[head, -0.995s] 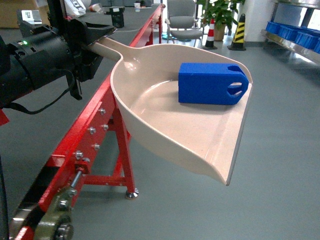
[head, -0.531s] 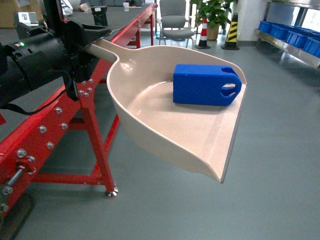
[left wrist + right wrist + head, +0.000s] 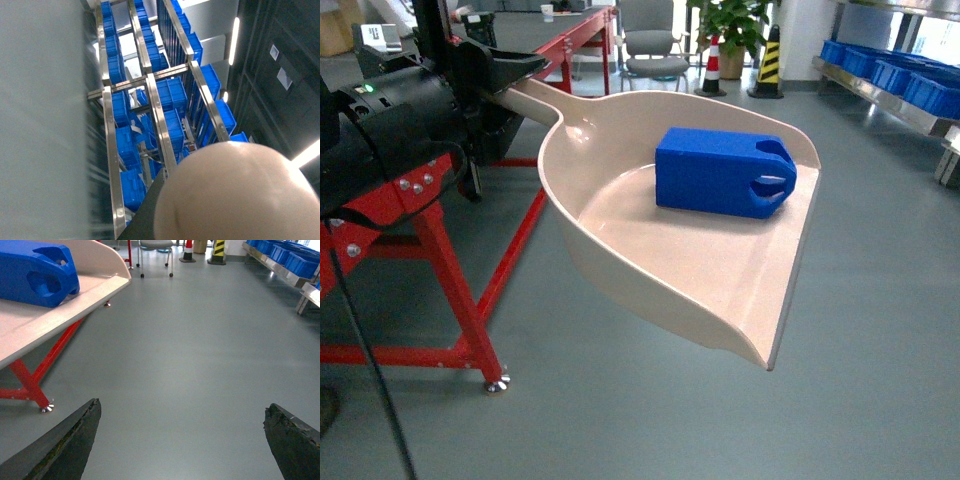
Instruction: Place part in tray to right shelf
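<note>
Inside the tray lies the part, against its back wall with lugs toward the front lip. Our left gripper clamps the tray's handle. Our right gripper is beside the tray, fingers spread wide, holding nothing.

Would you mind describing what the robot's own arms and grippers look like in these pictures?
The left arm is bulky matte black, with a small green light, silver screws and a thin black cable hanging below. Its left gripper is black too. The right gripper shows only two dark, wedge-shaped fingers with rough, worn edges.
</note>
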